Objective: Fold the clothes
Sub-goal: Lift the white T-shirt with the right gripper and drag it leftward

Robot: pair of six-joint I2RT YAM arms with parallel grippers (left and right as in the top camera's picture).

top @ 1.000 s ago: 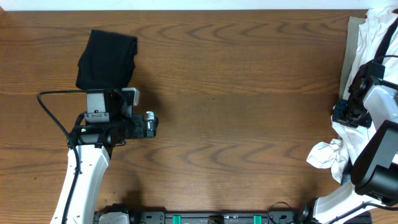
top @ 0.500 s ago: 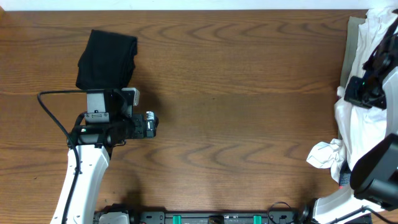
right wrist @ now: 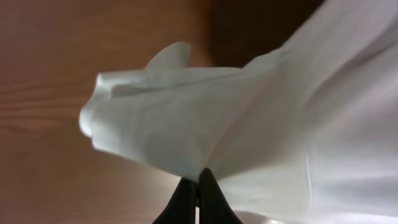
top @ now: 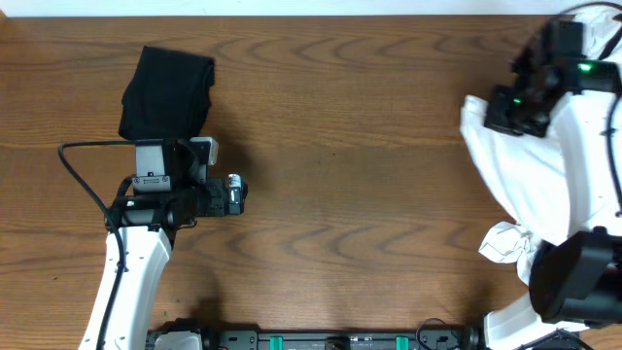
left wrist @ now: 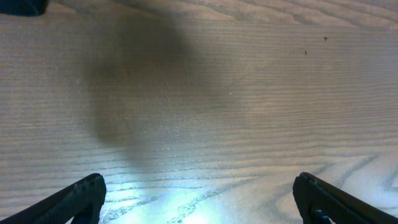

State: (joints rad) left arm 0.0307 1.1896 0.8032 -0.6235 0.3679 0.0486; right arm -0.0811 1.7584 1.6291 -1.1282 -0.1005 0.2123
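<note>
Right gripper (right wrist: 198,182): jaws pinched tight on a thin fold of the white garment (right wrist: 186,127), right at the fingertips. The bite looks shallow. You risk the cloth sliding out if you pull fast, or if the hanging weight drags on it.

The cloth: lifted at the right edge of the table (top: 369,185), draped under the gripper, a sleeve-like flap sticking out to one side. Cannot tell which edge or corner you hold. If it is mid-panel and not a shoulder or hem, expect it to land twisted and the first fold to start crooked.

Lower end: a crumpled knot (top: 503,243) of white cloth lies on the table close to the right arm (top: 583,146), apparently the same garment. Judgement: it may catch on the arm or stay balled when you drag, so the garment won't spread flat.

Further out: mid-table is bare wood, a usable landing zone.

Far side: left gripper (top: 180,148) spread wide, holding nothing, low over the wood just beside the black garment (top: 165,92), which lies folded. Sweep the white one too far left and you could shove that folded piece or foul the left arm (top: 131,262).
</note>
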